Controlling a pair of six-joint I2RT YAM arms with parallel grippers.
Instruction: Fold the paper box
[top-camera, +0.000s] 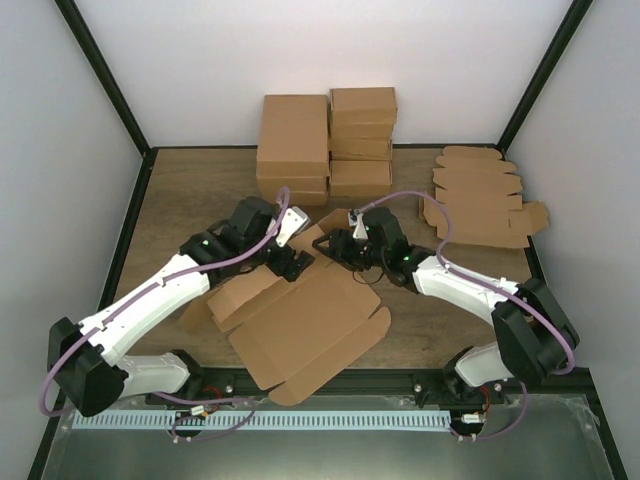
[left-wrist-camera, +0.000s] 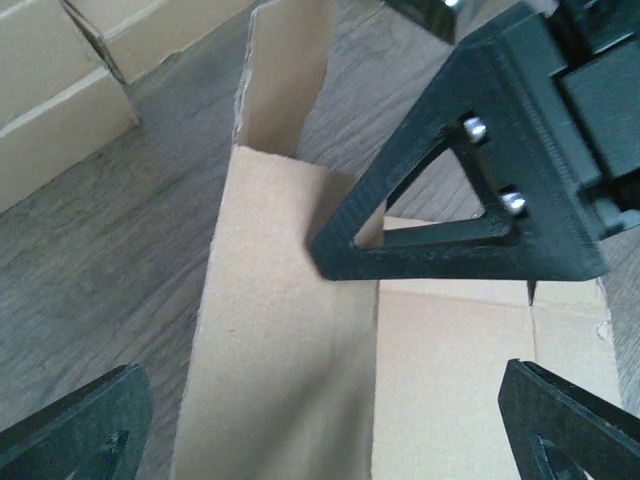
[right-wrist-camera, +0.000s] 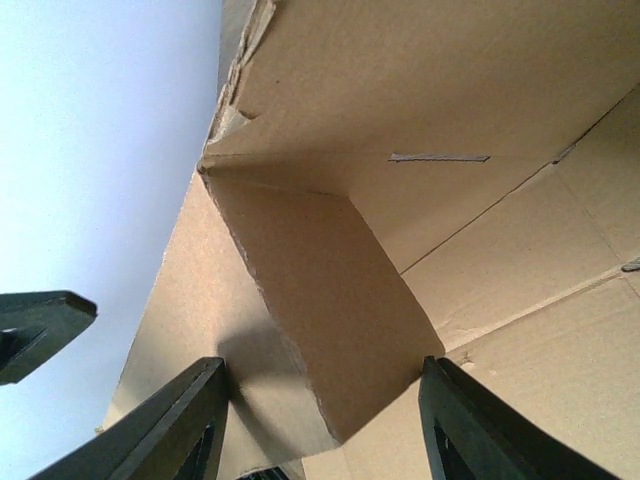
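Note:
The paper box (top-camera: 305, 330) is a brown cardboard blank lying mostly flat at the table's near middle, with its far end flaps raised. My left gripper (top-camera: 290, 262) is open at the raised end. In the left wrist view (left-wrist-camera: 322, 400) its jaws stand wide apart over an upright flap (left-wrist-camera: 290, 330). My right gripper (top-camera: 345, 245) is partly closed opposite it. In the right wrist view (right-wrist-camera: 322, 370) its fingers (right-wrist-camera: 180, 420) straddle a folded-in flap (right-wrist-camera: 330, 300) inside the box corner. The right gripper's black finger (left-wrist-camera: 450, 210) shows in the left wrist view, resting against the flap's top edge.
Several finished brown boxes (top-camera: 325, 140) are stacked at the back middle of the table. A pile of flat box blanks (top-camera: 480, 195) lies at the back right. The wooden table (top-camera: 180, 200) is bounded by a black frame and white walls.

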